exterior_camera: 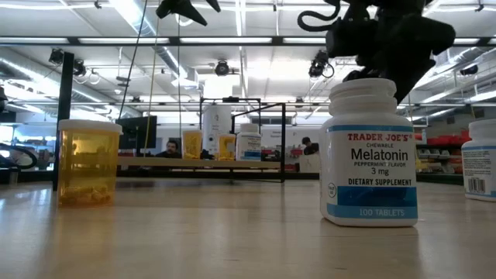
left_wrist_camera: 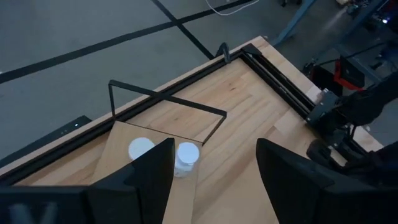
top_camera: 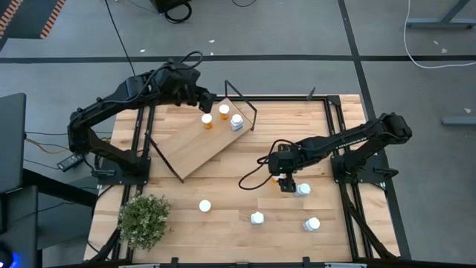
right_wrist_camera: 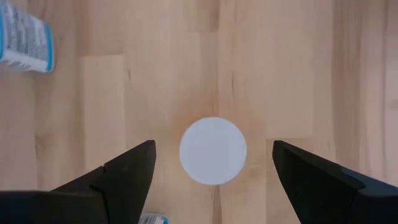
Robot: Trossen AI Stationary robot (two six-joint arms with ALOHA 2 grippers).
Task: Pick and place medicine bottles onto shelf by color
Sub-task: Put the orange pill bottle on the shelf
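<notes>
The shelf [top_camera: 195, 146] lies slanted at the table's far left with two orange bottles [top_camera: 207, 120] [top_camera: 224, 112] and a white one [top_camera: 236, 122] standing on it. My left gripper [top_camera: 202, 98] [left_wrist_camera: 214, 180] hovers open over its far end, holding nothing. My right gripper [top_camera: 286, 183] [right_wrist_camera: 212, 180] points down, open, with a fingertip on each side of a white cap [right_wrist_camera: 212, 151] and apart from it. The cap hides that bottle's body; an orange patch [top_camera: 275, 177] shows beside the gripper. A white bottle [top_camera: 303, 189] stands just right of it.
More bottles stand near the front edge: an orange one [exterior_camera: 87, 163], a white Melatonin one [exterior_camera: 370, 155] and a white one [top_camera: 311, 223]. A small plant [top_camera: 144, 219] sits at the near left corner. Black rails [top_camera: 331, 126] frame the table. Bare wood lies between shelf and bottles.
</notes>
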